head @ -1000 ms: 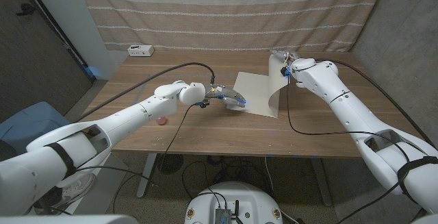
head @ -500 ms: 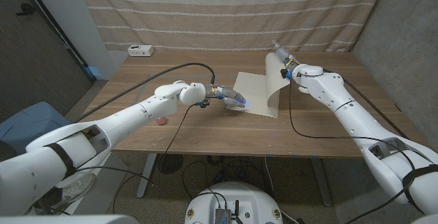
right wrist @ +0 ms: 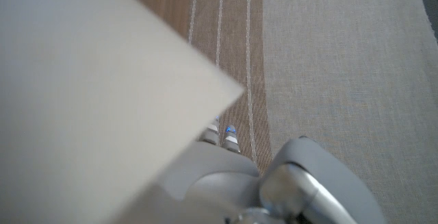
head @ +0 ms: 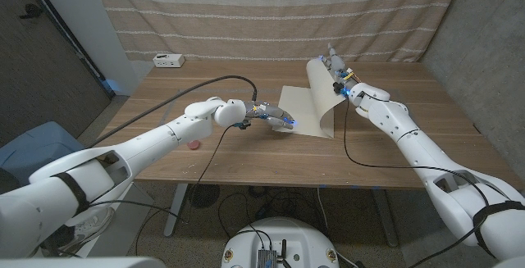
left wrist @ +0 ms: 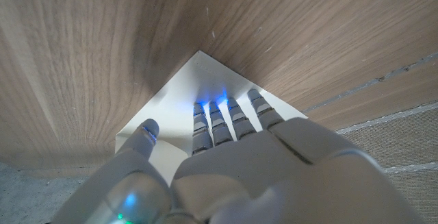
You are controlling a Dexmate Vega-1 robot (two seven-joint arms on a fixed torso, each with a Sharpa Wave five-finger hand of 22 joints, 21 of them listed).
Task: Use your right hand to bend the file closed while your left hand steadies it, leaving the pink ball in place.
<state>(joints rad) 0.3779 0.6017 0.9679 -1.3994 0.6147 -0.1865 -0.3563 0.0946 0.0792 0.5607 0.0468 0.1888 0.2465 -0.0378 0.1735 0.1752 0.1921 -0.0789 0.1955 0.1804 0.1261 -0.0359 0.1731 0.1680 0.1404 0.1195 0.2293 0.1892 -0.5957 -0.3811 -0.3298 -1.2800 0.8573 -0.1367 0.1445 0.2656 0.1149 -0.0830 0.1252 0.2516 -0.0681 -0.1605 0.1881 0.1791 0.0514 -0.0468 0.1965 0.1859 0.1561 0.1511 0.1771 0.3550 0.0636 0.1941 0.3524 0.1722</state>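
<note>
Cream file lying open past the middle of the wooden bench, near the far edge, with wide bare wood toward the front and toward the robot's right; pink ball well apart, near the front-left edge; white power strip at the far-left corner, beside the striped curtain.

Left hand pressing its fingers down on the near-left corner of the flat leaf, grasping nothing. Right hand gripping the top edge of the raised leaf.

Compared with one second ago: raised leaf carried further toward the robot's left and curled more over the flat leaf; right hand higher and further left; flat leaf, left hand and ball unmoved.

Fold line running from front to back, slightly slanted; open side facing the robot's left.
</note>
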